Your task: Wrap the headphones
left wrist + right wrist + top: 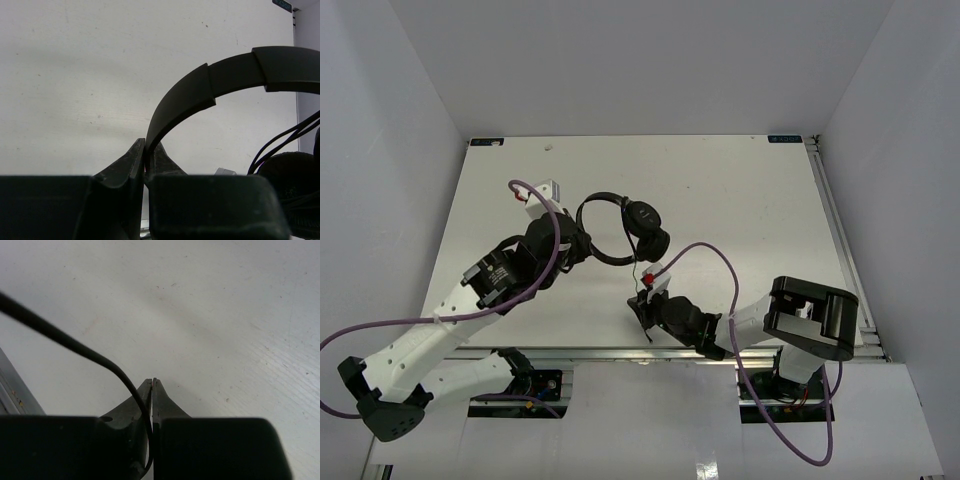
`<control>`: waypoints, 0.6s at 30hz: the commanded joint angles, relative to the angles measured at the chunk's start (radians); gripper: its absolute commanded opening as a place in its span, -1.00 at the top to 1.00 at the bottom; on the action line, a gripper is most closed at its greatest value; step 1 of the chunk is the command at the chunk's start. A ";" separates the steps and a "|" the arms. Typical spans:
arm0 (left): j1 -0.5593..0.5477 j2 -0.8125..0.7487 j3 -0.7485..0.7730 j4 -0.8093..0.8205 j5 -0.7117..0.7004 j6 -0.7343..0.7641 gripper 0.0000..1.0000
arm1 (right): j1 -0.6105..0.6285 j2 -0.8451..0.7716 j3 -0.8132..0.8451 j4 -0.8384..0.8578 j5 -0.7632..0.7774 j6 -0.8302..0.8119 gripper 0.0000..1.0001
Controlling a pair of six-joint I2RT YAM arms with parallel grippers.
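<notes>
The black headphones (pixel 638 228) hang above mid-table, the thin headband (pixel 592 206) arching left, the two round earcups (pixel 646 238) stacked at the right. My left gripper (pixel 582 247) is shut on the headband (pixel 200 90); the band rises from between the fingers (pixel 131 160) and arcs right toward an earcup (pixel 295 185). My right gripper (pixel 642 306) is shut on the thin dark cord (pixel 75 347), which runs from the upper left down between the jaws. The cord (pixel 638 275) runs from the earcups down to that gripper. The plug end sticks out just below that gripper.
Purple robot cables (pixel 705 255) loop over both arms. The white table (pixel 740 200) has a metal rail along its right edge (pixel 840 240) and near edge (pixel 620 352). White walls enclose the table on three sides.
</notes>
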 commanded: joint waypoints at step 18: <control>0.003 -0.111 0.022 0.065 0.090 0.053 1.00 | -0.014 0.057 -0.080 0.145 0.071 0.013 0.85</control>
